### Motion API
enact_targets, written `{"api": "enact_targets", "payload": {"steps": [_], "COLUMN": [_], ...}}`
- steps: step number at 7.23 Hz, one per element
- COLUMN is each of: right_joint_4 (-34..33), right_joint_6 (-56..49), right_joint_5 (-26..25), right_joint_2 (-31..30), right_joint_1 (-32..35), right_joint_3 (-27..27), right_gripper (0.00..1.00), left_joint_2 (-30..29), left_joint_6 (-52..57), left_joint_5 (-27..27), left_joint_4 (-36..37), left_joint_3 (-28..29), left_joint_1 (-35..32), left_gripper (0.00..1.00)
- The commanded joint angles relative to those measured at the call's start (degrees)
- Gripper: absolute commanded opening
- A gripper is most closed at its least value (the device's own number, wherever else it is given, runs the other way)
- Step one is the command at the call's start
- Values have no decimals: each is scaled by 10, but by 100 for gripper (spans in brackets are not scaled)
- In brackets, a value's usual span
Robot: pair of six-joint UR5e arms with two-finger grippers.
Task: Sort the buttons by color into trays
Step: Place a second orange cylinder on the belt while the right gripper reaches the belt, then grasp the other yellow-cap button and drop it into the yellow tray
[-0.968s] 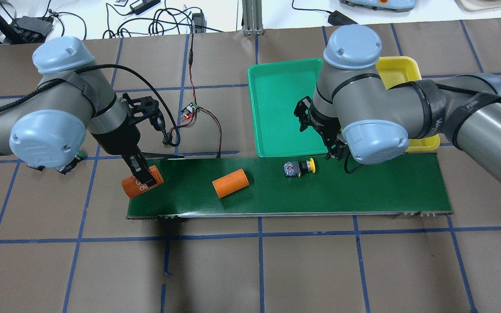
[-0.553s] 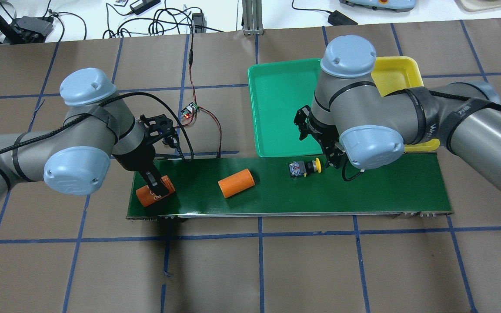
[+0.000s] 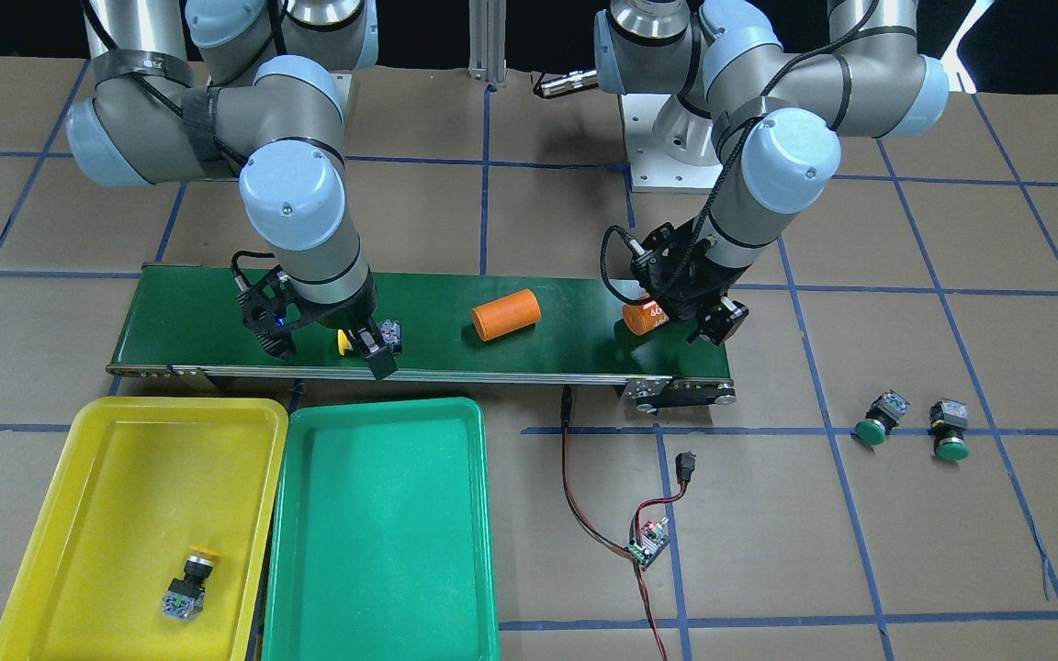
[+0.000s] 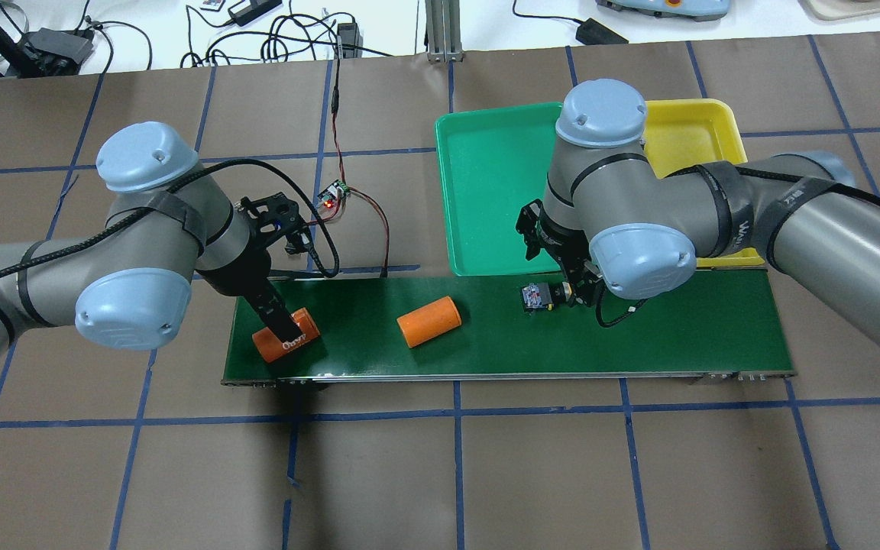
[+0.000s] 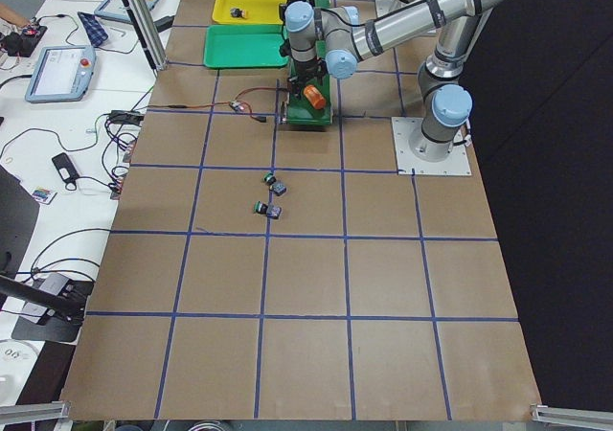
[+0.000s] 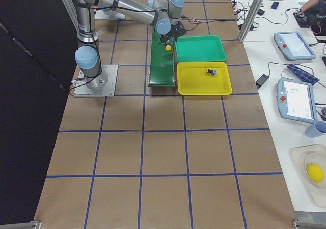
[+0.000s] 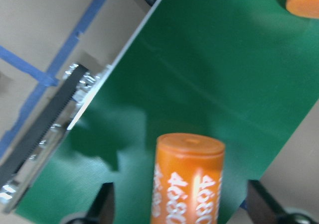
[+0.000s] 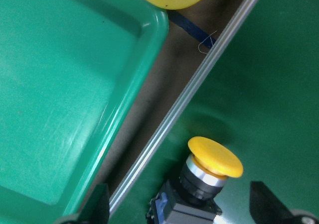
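A yellow button (image 4: 539, 296) lies on its side on the dark-green belt (image 4: 638, 328), between the open fingers of my right gripper (image 8: 182, 209), which do not touch it (image 8: 214, 159). Another yellow button (image 3: 187, 583) lies in the yellow tray (image 3: 125, 431). The green tray (image 3: 382, 523) beside it holds nothing. Two green buttons (image 3: 878, 418) (image 3: 949, 430) lie on the table beyond the belt's end, on my left side. My left gripper (image 4: 281, 325) is open astride an orange cylinder (image 7: 189, 184) at that end of the belt.
A second orange cylinder (image 4: 428, 321) lies mid-belt. A small circuit board with red and black wires (image 4: 333, 195) sits on the table beyond the belt, beside the green tray (image 4: 486, 183). The trays stand side by side along the belt's far edge.
My left arm came down a little and its gripper opened around the orange cylinder at the belt's end. The other cylinder and the yellow button moved right. My right gripper closed in over the button.
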Motion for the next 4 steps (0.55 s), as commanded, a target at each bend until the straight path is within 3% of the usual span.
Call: {"api": "enact_targets", "payload": {"steps": [1, 2, 3, 4], "right_joint_4": [-2, 0, -1, -1], "right_joint_6": [-6, -8, -12, -38], "right_joint_5": [-1, 1, 1, -1], "right_joint_2": [3, 5, 9, 9], "right_joint_1": [0, 0, 0, -1], "right_joint_3": [10, 11, 11, 7], "right_gripper": [84, 24, 0, 0], "left_joint_2": [-32, -58, -91, -127], "left_joint_6": [0, -3, -29, -45], "left_joint_5": [10, 12, 11, 19], "left_joint_4": [-44, -50, -43, 0], "left_joint_3": [99, 134, 148, 154], "left_joint_1": [73, 137, 185, 204], "left_gripper": [100, 100, 100, 100]}}
